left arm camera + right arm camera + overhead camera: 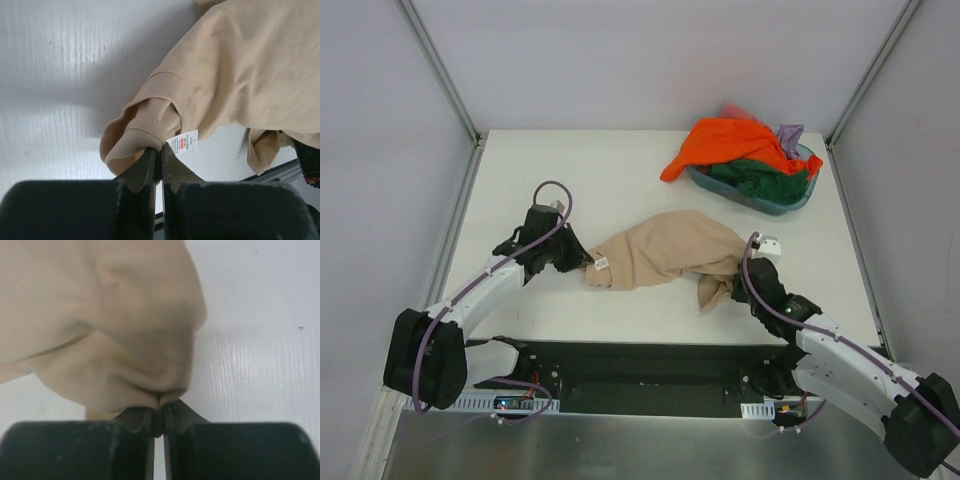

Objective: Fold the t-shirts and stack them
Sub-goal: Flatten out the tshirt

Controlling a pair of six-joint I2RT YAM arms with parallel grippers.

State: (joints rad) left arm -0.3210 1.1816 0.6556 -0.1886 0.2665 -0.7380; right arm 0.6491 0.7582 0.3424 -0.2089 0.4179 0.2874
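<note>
The big soft tan-beige cloth t-shirt (pixel 665 250) lies bunched on the white bench (pixel 570 170), nearer to the arms than the see-through teal plastic basin (pixel 795 203) and to its left. The left gripper (pixel 160 151) is clenched on the shirt's ribbed edge, by a small white tag (pixel 184 141). The right gripper (pixel 159 407) pinches a fold at the shirt's end closest to the basin. A bright orange shirt (pixel 725 140) hangs over the basin's rim, on top of a dark green shirt (pixel 760 182) inside. A lilac shirt (pixel 790 133) peeks out behind.
</note>
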